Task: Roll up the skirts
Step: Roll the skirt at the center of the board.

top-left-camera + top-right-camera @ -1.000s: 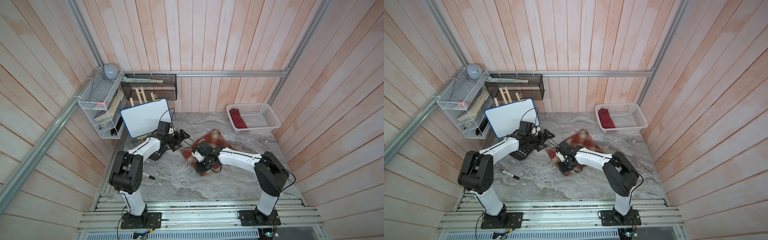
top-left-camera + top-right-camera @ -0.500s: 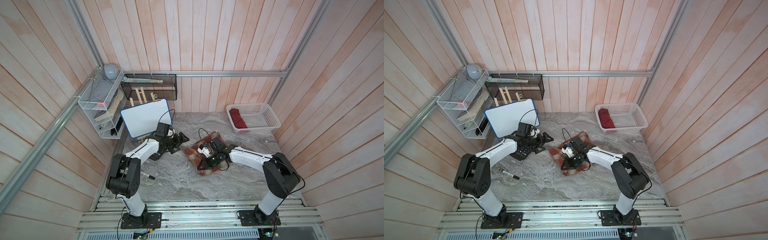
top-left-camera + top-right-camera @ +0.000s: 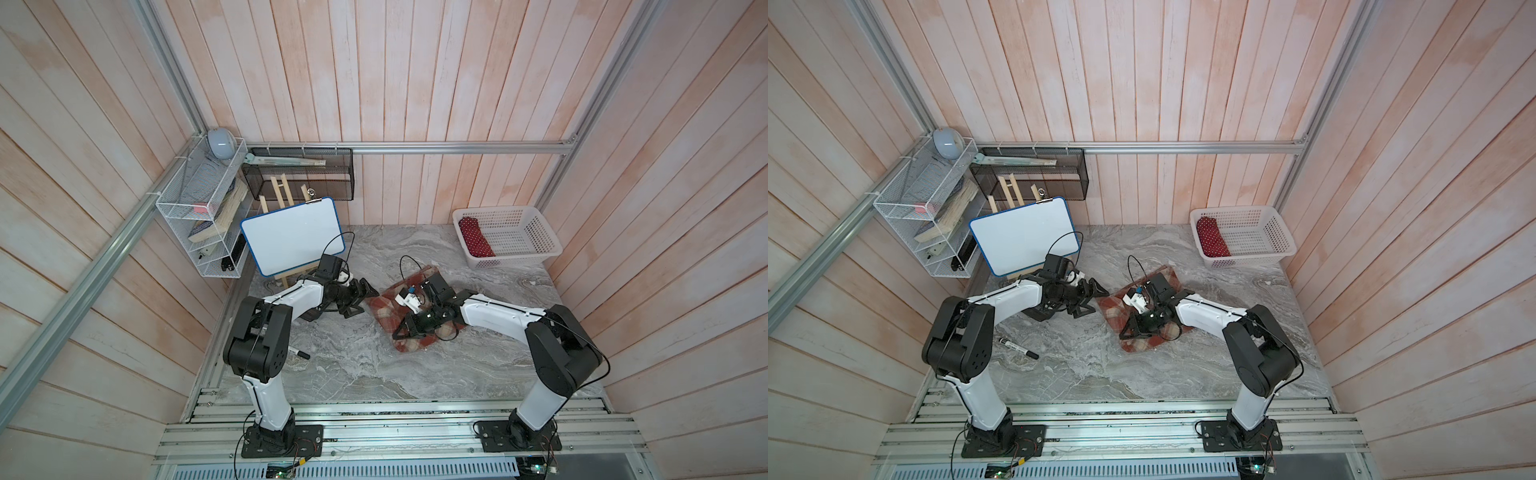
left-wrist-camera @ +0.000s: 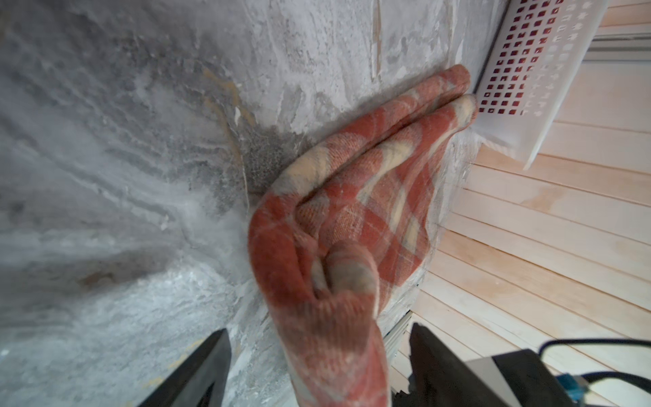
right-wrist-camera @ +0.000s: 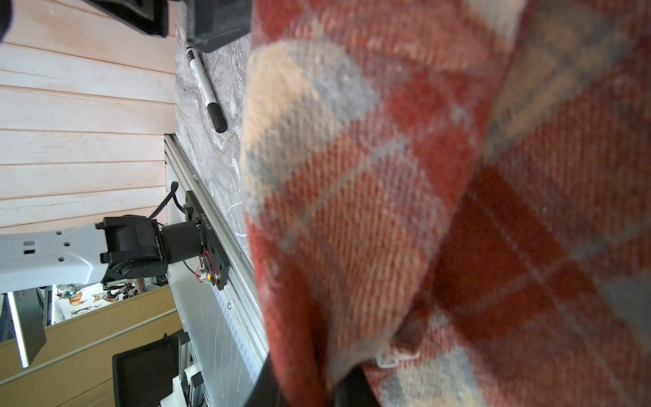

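I'm watching the right gripper (image 3: pixel 401 331) clamping a fold of the skirt (image 3: pixel 384 309) between its jaws, lifting it a little this past second. The left gripper (image 4: pixel 318 331) is narrowing, jaws still parted, skirt corner sitting between them ungripped. I reckon the roll's just starting.

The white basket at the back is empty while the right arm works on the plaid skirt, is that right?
Not empty: both top views show a red dotted cloth in the white basket. The right arm does work on the plaid skirt.
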You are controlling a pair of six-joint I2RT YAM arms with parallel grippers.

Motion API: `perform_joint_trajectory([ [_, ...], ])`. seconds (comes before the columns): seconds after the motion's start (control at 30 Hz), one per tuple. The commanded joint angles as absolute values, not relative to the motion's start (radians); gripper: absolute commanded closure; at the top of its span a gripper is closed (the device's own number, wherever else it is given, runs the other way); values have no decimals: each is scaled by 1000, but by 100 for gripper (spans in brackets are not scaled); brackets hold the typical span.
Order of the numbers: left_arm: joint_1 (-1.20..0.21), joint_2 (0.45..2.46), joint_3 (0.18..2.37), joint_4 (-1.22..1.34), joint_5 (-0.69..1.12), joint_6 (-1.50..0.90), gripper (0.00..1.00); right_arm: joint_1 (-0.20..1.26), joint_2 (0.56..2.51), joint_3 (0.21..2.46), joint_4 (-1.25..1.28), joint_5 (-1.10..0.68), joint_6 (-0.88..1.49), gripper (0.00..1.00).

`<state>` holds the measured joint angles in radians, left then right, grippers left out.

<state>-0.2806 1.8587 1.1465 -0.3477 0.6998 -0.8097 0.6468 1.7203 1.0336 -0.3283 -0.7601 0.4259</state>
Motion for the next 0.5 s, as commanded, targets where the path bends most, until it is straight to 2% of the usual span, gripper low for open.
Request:
perform_joint_trajectory([
  [0.0,-287,1909,1187,-336,723,-793,20,643,1710,1026,-307,-811,433,97],
  [0.37,-305,1970,1272,-362,730,-782,32,643,1733,990,-262,-871,449,97],
  [0.47,-305,1978,1281,-368,740,-777,47,638,1736,981,-257,-876,452,97],
])
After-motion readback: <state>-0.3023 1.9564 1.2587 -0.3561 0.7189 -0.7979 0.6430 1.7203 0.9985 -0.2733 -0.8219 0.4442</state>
